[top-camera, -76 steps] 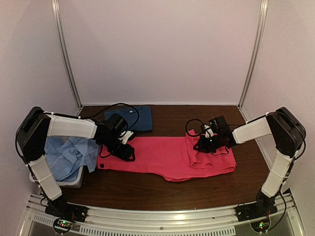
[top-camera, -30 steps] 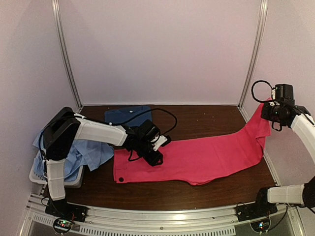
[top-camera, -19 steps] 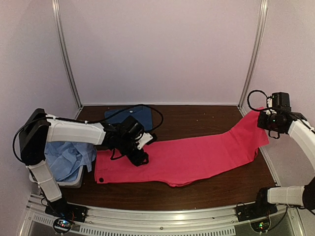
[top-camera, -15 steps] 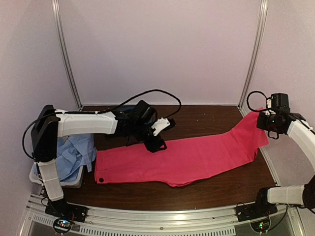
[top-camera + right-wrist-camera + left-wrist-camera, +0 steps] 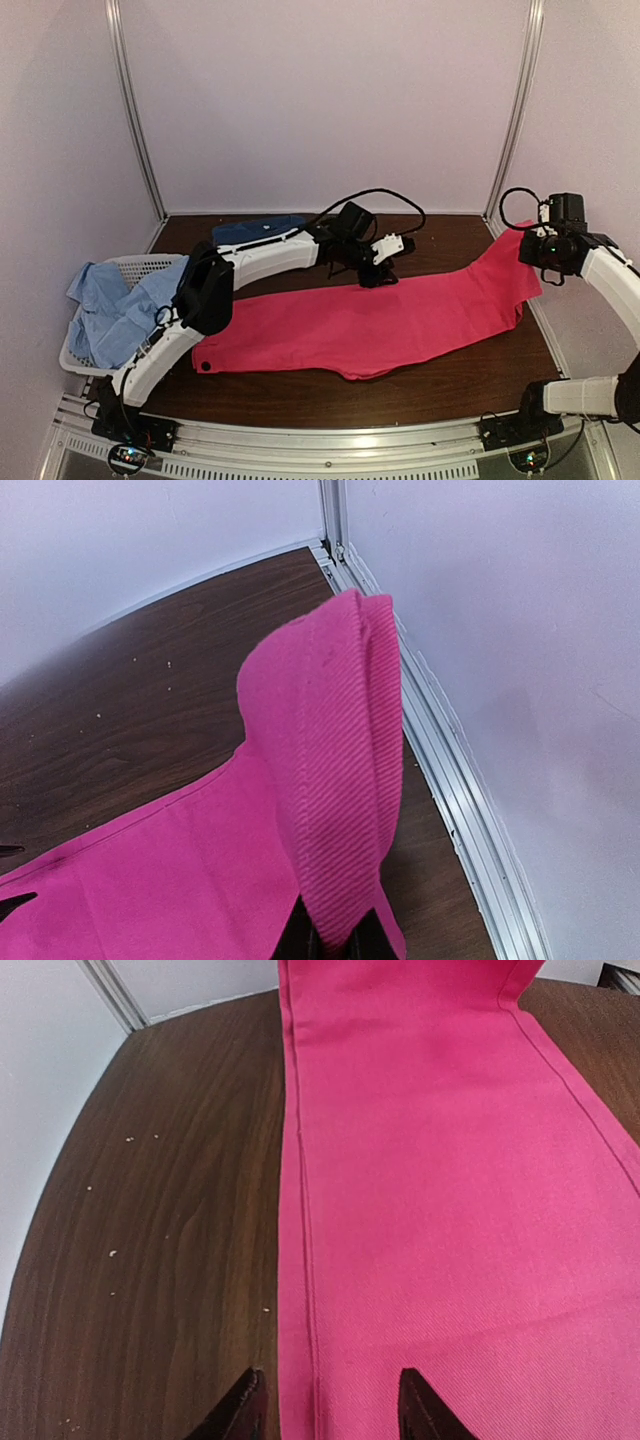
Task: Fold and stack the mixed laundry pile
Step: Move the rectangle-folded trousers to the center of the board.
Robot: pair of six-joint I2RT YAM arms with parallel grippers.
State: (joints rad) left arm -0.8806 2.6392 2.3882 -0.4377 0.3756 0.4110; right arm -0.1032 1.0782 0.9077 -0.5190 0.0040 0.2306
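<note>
The magenta-pink shirt [image 5: 400, 320] lies stretched across the table from front left to the right wall. Its right end is lifted off the wood, pinched in my shut right gripper [image 5: 541, 250]; in the right wrist view the ribbed hem [image 5: 335, 760] drapes over that gripper [image 5: 338, 942]. My left gripper [image 5: 380, 277] reaches out over the shirt's far edge at mid-table. In the left wrist view it [image 5: 330, 1415] stands open, astride the shirt's seam [image 5: 303, 1260], holding nothing. The dark blue T-shirt [image 5: 255, 230] lies folded at the back left. The pale light-blue cloth [image 5: 115, 310] is heaped in the basket.
A white slotted basket [image 5: 135, 264] sits at the table's left edge. Metal frame posts and rails [image 5: 450, 790] run along the right wall, close to the raised shirt end. Bare brown wood [image 5: 150, 1240] shows beyond the shirt's far edge.
My left gripper left the shirt's left part and moved right and back to its far edge at mid-table. The right gripper, still gripping the right end, came down slightly.
</note>
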